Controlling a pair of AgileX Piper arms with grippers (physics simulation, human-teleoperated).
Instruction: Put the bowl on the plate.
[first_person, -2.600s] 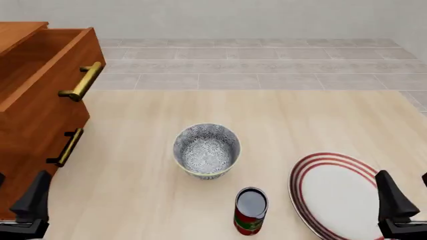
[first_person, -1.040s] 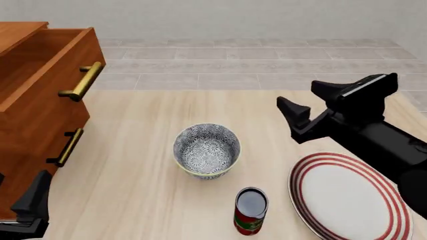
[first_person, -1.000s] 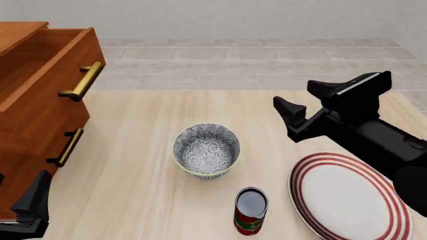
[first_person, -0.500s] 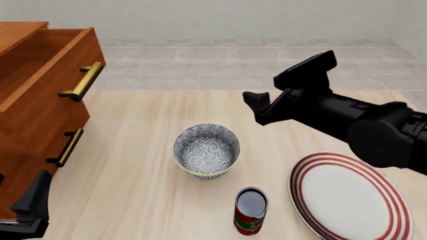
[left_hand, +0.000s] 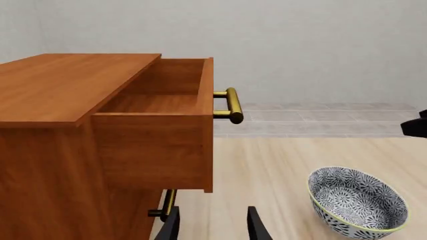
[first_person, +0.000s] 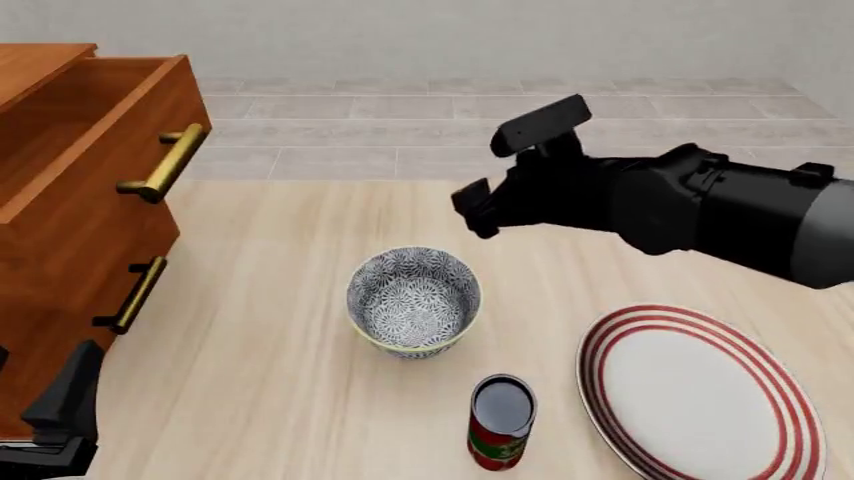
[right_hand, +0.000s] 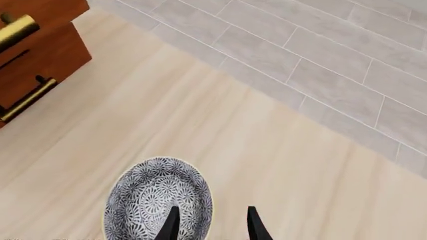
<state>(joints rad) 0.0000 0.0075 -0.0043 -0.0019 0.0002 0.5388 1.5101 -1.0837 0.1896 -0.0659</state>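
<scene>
The bowl (first_person: 414, 300), grey-and-white patterned with a pale rim, stands upright on the table's middle; it also shows in the left wrist view (left_hand: 357, 202) and the right wrist view (right_hand: 158, 202). The white plate (first_person: 701, 392) with red rings lies to its right, near the front edge. My right gripper (first_person: 505, 170) hangs open and empty in the air just beyond and right of the bowl. In its own view the right gripper (right_hand: 212, 225) has one fingertip over the bowl's inside. My left gripper (first_person: 54, 430) rests low at the front left, open (left_hand: 212, 227), far from the bowl.
A small red can (first_person: 502, 418) stands in front of the bowl, between it and the plate. A wooden chest (first_person: 67, 220) with its top drawer pulled out and brass handles (first_person: 163, 165) fills the left side. Grey tiled floor (first_person: 534, 130) lies past the table's far edge.
</scene>
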